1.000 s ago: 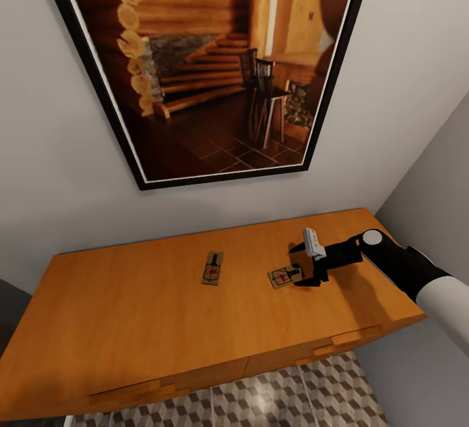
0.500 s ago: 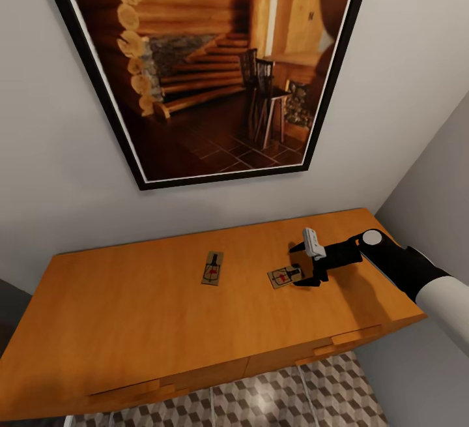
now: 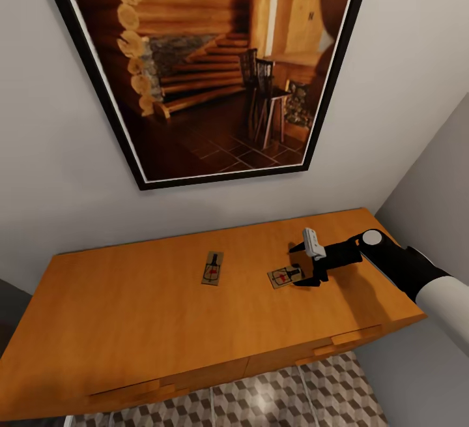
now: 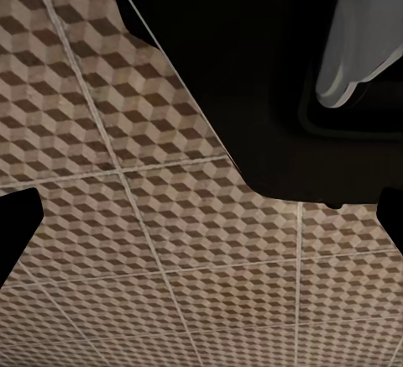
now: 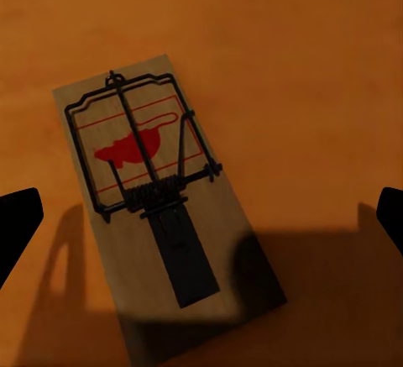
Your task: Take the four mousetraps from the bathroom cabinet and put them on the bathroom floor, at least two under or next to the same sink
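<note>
Two mousetraps lie on the orange-brown cabinet (image 3: 130, 323). One mousetrap (image 3: 212, 268) sits near the middle of the top. The other mousetrap (image 3: 284, 276) lies further right, and my right gripper (image 3: 307, 278) hovers at its right end. In the right wrist view this trap (image 5: 147, 182) shows a red mouse print and a dark wire spring, and it lies flat between the spread fingers of my right gripper (image 5: 201, 224), which is open and apart from it. My left gripper (image 4: 201, 224) hangs open over the cube-patterned bathroom floor (image 4: 126, 216), holding nothing.
A large black-framed picture (image 3: 208, 62) of a log cabin hangs on the wall above the cabinet. A grey side wall (image 3: 436, 186) closes in on the right. Drawer handles (image 3: 345, 339) run along the cabinet front, with floor tiles (image 3: 260, 404) below. The robot's dark base (image 4: 277, 65) stands over the floor.
</note>
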Controlling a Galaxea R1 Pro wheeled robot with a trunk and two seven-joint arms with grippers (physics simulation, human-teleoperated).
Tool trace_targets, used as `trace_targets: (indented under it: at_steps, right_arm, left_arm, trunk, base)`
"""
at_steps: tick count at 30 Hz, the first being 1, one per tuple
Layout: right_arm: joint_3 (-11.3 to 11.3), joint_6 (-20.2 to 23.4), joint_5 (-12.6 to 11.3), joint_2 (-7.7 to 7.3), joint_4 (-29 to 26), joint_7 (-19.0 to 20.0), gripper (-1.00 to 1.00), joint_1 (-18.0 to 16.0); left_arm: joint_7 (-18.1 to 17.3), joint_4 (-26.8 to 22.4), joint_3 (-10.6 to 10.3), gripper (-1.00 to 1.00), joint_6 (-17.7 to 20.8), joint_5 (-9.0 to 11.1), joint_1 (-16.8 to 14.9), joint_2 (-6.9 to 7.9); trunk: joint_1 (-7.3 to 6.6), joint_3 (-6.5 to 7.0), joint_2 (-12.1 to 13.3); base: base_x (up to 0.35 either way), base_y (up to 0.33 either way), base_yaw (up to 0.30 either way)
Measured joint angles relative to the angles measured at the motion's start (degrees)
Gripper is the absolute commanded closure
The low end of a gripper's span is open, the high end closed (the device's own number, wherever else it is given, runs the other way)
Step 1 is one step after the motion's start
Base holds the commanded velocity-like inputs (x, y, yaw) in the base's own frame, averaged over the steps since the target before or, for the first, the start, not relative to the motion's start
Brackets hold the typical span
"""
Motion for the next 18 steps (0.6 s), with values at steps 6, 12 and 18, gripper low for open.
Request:
trace_targets:
  at_steps: [6,12,18]
  right_arm:
    - [0.04,0.05,0.0,0.05,0.0,0.01,-1.0,0.0]
    - [0.08,0.1,-0.07,0.08,0.0,-0.01,-1.0,0.0]
    - [0.09,0.07,-0.09,0.13,0.0,-0.01,-1.0,0.0]
  left_arm:
    - [0.0,0.01,0.0,-1.0,0.0,0.0,0.0,0.0]
    - [0.0,0.05,0.0,-1.0,0.0,0.0,0.0,0.0]
    - [0.0,0.04,0.0,-1.0,0.0,0.0,0.0,0.0]
  trunk:
    - [0.0,-0.09,0.0]
    - [0.0,-0.23,0.0]
    - [0.0,-0.49,0.0]
  base:
    - [0.0,0.0,0.0]
    - [0.0,0.0,0.0]
    - [0.0,0.0,0.0]
